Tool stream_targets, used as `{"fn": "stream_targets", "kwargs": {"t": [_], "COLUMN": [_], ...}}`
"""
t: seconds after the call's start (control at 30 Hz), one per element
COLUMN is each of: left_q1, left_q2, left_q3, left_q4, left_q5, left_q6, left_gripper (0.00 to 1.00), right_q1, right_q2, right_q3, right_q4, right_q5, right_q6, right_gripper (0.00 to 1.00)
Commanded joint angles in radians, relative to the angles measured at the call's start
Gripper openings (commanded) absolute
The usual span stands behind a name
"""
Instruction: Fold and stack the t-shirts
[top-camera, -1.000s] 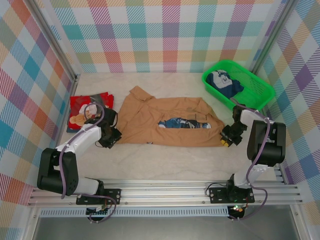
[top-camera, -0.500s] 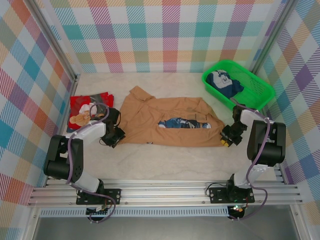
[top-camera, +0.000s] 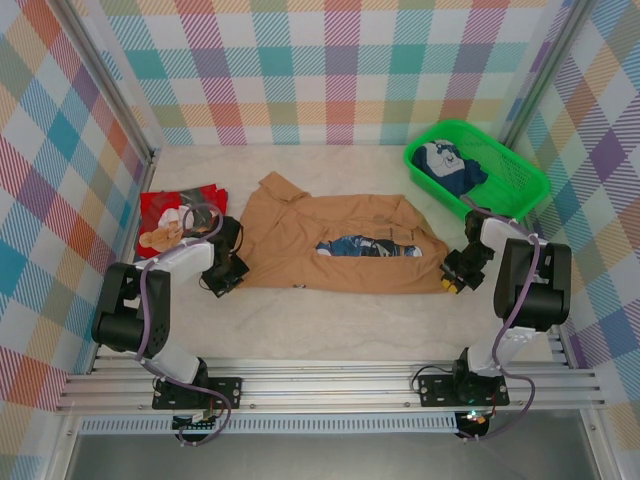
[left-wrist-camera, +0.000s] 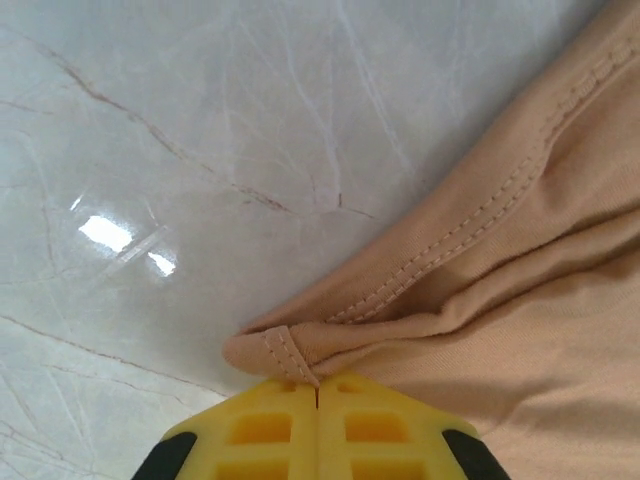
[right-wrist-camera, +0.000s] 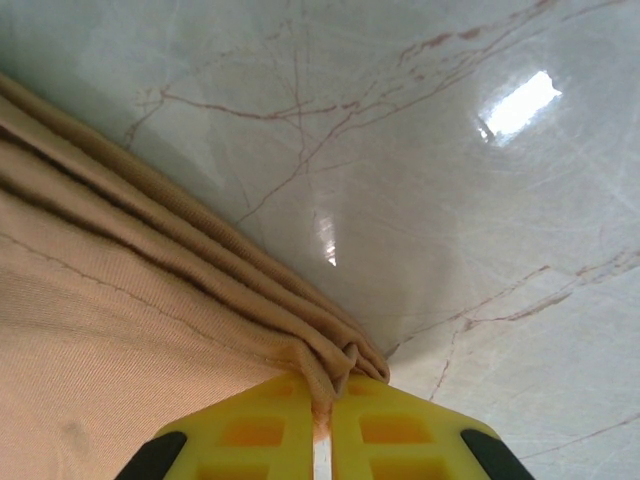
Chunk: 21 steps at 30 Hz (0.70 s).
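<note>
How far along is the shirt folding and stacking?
Done: the red t-shirt looks folded at left. In hand: the tan t-shirt, partly folded, with left claw and right claw shut on its near corners. Left: finish folding, stack it; dark cloth waits in the green basket.

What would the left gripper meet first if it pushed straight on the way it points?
The left gripper is shut on the shirt at its corner. Straight past that hem it would likely press into the table, though depth is unclear.
</note>
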Motion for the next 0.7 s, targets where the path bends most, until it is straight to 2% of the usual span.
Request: {"fn": "stream_targets", "kwargs": {"t": [0.0, 0.17, 0.37, 0.6, 0.67], "left_q1": [0.003, 0.003, -0.012, -0.025, -0.026], "left_q2": [-0.03, -0.14, -0.2, -0.173, -0.163], "left_q3": [-0.01, -0.045, -0.119, -0.178, -0.177], "left_q4": [-0.035, -0.113, -0.109, -0.141, -0.144], "left_q5": [-0.056, -0.138, -0.107, -0.157, -0.142], "left_q6": [0.015, 0.014, -0.043, -0.09, -0.089], "left_gripper": [0.0, 0.0, 0.0, 0.0, 0.0], "right_q1": [0.007, 0.007, 0.008, 0.008, 0.007], "right_q2": [0.049, 0.065, 0.031, 0.062, 0.056], "right_q3": [0.005, 0.025, 0.021, 0.006, 0.006], "right_q4": [0.018, -0.012, -0.035, -0.035, -0.039], "right_q5": [0.048, 0.084, 0.093, 0.104, 0.117], "right_q6": [0.001, -0.002, -0.006, 0.01, 0.011], "right_gripper": [0.0, 0.0, 0.0, 0.0, 0.0]}}
